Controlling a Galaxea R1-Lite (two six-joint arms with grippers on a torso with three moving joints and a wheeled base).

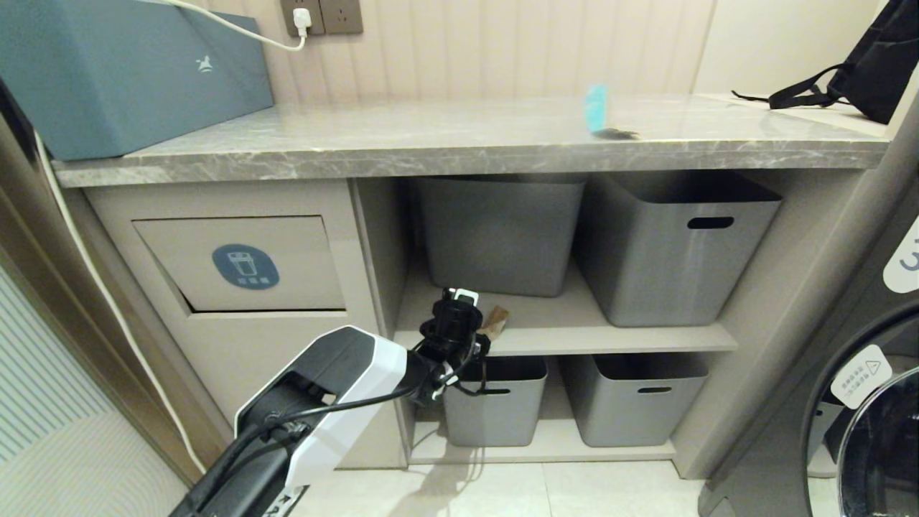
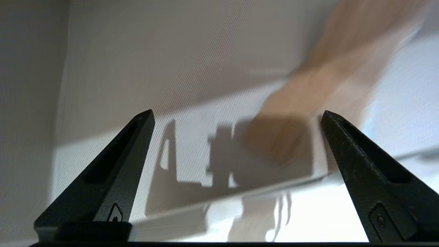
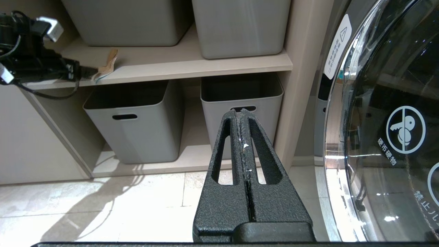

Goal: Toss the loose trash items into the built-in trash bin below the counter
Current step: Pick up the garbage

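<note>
Careful: your left hand (image 2: pixel 236 115) is spread wide around the brown scrap (image 1: pixel 495 320) on the shelf (image 1: pixel 574 334), at three o'clock from the bin flap (image 1: pixel 244 264). Closing early could nudge the scrap away.

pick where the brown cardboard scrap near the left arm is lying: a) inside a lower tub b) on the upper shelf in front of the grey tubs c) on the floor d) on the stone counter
b: the cardboard scrap lies on the upper shelf in front of the grey tubs, with the left gripper right beside it, jaws wide open.
</note>
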